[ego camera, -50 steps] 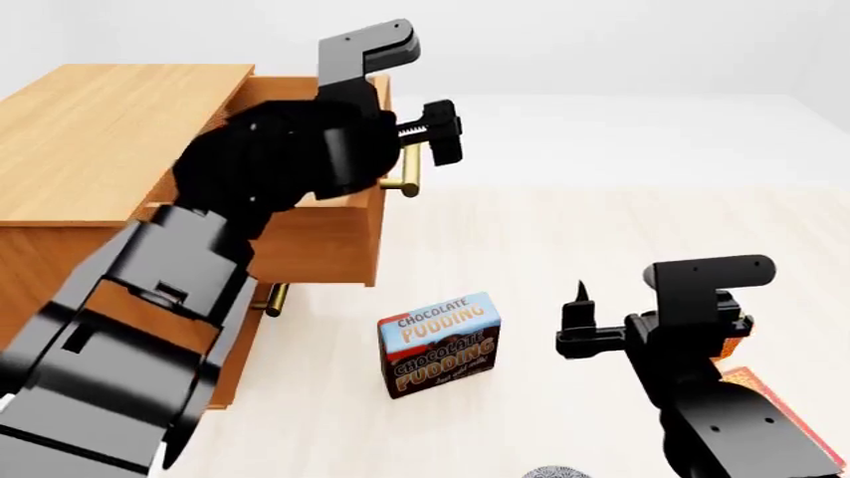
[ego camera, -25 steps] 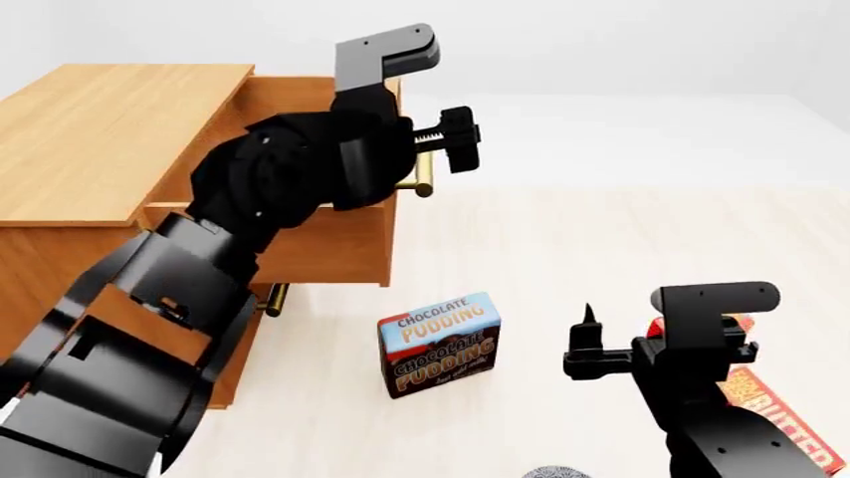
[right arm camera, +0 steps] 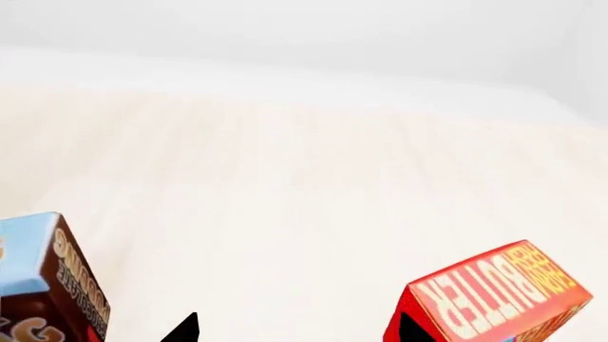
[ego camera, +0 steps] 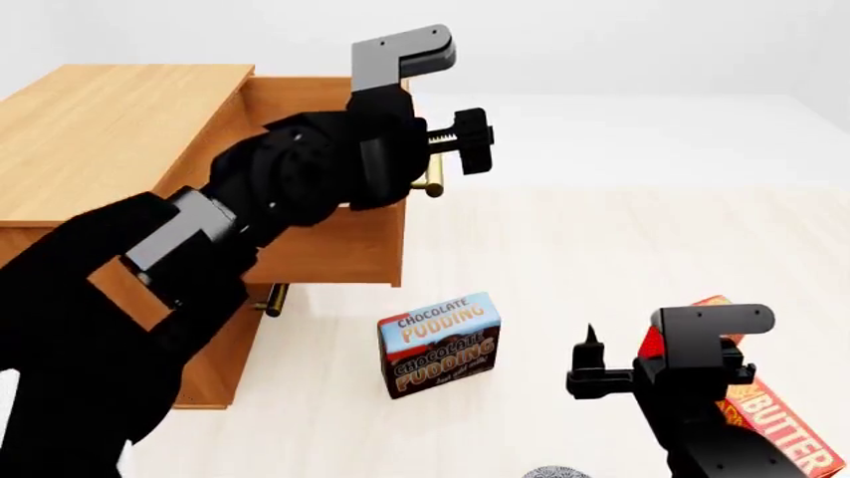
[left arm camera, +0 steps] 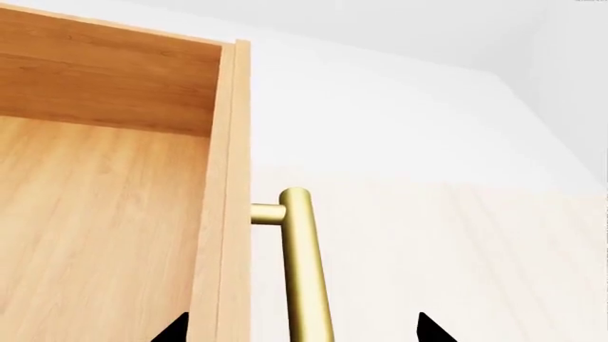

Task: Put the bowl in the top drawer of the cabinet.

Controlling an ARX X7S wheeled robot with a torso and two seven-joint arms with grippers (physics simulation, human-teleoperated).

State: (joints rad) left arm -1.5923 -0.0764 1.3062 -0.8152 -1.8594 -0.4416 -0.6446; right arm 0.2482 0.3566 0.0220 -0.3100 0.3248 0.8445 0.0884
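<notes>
My left tool (ego camera: 445, 149) straddles, open and ungripped, the top drawer (left arm camera: 114, 214)'s brass handle (left arm camera: 304, 263) on the cabinet (ego camera: 106, 129) to slide it out, my right tool (ego camera: 584, 363) waits open beside the butter box (ego camera: 441, 344), bowl unseen.

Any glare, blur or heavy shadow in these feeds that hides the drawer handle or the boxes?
Left wrist view: sharp, soft sheen on the brass handle, no glare. Head view: even light, faint shadows; the left arm hides most of the top drawer. Right wrist view: pudding box and butter box crisp but cropped.
</notes>
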